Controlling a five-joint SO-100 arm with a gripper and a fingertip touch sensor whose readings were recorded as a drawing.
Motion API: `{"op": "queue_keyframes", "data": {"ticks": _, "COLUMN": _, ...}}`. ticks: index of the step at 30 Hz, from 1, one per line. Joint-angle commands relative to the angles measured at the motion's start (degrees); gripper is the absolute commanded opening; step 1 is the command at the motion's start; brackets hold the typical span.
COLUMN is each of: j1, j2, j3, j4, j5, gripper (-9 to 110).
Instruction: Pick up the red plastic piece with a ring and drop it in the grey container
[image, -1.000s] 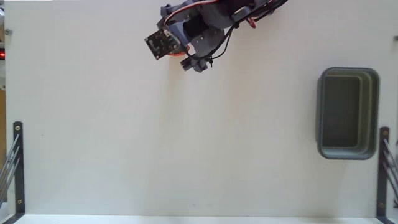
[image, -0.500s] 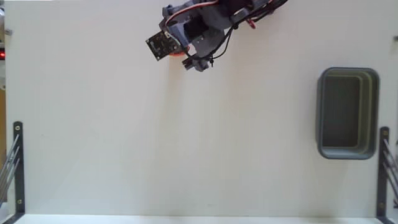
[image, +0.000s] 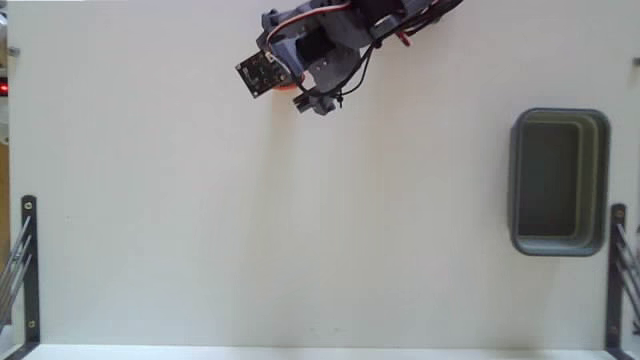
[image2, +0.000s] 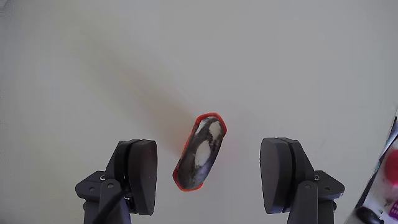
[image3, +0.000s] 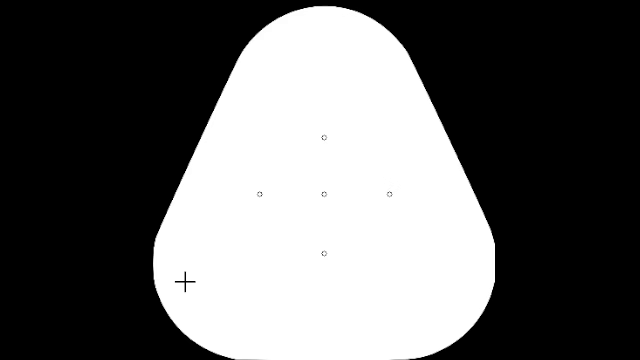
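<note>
The end effector (image2: 211, 177) is hovering wide open around the red plastic piece (image2: 200, 151) lying on the tabletop (image: 300, 220), far from the grey container (image: 558, 181)

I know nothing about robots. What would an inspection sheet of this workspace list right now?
Surface: white table, bare apart from the items below.
Job's things: red plastic piece lies on the table between the end effector fingers, not gripped; grey container stands empty at the right edge of the fixed view.
Clutter: red, purple and black items at the lower right edge of the wrist view.
End effector: open, fingers either side of the piece, neither touching it.
Cables: black and red wires on the arm.
Surroundings: dark metal brackets at both lower sides; small red light at the left edge.
</note>
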Motion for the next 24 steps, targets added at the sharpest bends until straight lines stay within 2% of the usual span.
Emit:
{"op": "queue_keyframes", "data": {"ticks": 1, "j1": 0.77, "j2": 2.31, "j3": 0.72, "j4": -1.32, "j5": 0.09, "gripper": 110}}
{"op": "queue_keyframes", "data": {"ticks": 24, "j1": 0.77, "j2": 3.78, "j3": 5.99, "j4": -5.11, "j5": 0.09, "gripper": 110}}
